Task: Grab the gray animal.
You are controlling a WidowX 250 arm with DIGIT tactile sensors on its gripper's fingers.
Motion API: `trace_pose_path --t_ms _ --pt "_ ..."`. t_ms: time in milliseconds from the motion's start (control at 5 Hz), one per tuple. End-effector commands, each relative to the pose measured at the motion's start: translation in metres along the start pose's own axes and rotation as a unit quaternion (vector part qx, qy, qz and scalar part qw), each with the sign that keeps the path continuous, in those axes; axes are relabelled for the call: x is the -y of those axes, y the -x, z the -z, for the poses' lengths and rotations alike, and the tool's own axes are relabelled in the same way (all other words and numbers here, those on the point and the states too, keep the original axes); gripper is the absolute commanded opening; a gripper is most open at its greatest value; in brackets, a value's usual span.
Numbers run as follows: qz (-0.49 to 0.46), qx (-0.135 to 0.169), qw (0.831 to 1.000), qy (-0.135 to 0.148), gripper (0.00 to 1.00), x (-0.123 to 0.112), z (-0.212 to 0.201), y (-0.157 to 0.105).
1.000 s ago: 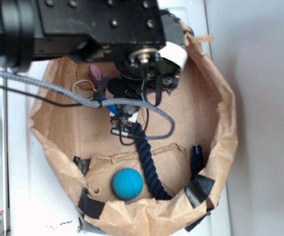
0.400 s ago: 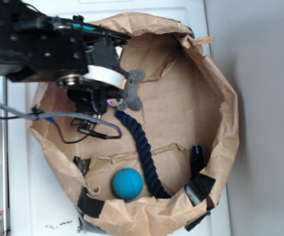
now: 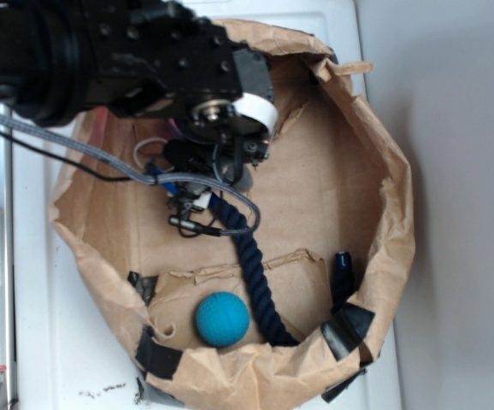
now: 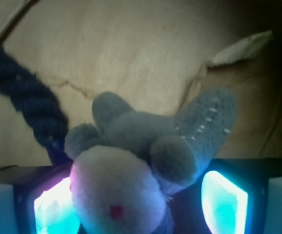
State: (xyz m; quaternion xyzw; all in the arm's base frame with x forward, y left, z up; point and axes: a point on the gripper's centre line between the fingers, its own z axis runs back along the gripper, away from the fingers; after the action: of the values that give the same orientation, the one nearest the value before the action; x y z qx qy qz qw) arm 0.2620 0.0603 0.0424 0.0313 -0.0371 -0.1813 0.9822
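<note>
Since a moment ago the arm has swung right again, back over the far left of the paper bag (image 3: 384, 154); the gray limbs that stuck out beside the wrist are now hidden under it, and only a white loop (image 3: 144, 152) of string peeks out on the left. From the wrist view the claw (image 4: 136, 200) is open around the animal (image 4: 146, 161): its cream face sits between the two glowing fingers (image 4: 224, 200), gray limbs flopping up toward the brown floor. The rope (image 3: 251, 265) runs from just beside the claw down toward the ball (image 3: 222, 319) at the near edge. The bag rests on the white counter (image 3: 59, 325).
</note>
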Motion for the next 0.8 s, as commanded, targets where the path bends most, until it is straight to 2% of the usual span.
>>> trace_pose_path --t_ms 0,200,400,600 --pt "-0.013 0.031 0.999 -0.013 0.00 -0.004 -0.005 -0.017" --pt "-0.017 0.025 0.999 -0.010 0.00 -0.004 -0.009 -0.023" --pt "-0.008 0.017 1.000 0.004 0.00 -0.007 -0.031 -0.022" --pt "0.007 0.024 1.000 0.009 0.00 -0.006 -0.083 -0.001"
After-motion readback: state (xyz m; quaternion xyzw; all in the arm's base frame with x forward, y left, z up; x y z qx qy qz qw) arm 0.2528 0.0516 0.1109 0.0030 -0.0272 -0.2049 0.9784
